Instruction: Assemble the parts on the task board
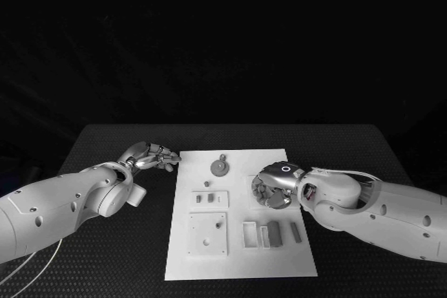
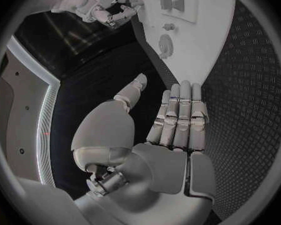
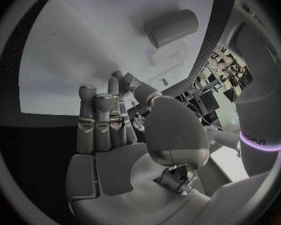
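Black table [image 1: 112,246], white task board [image 1: 238,262], left hand open and right hand's fingers curled in, both empty, right hand [image 1: 273,187] covering board's right edge.

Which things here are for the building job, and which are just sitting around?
For the job:
- task board
- round gear-like part
- small peg
- long parts near the board's front
- left hand, open
- right hand, over the board

Just there:
- black table
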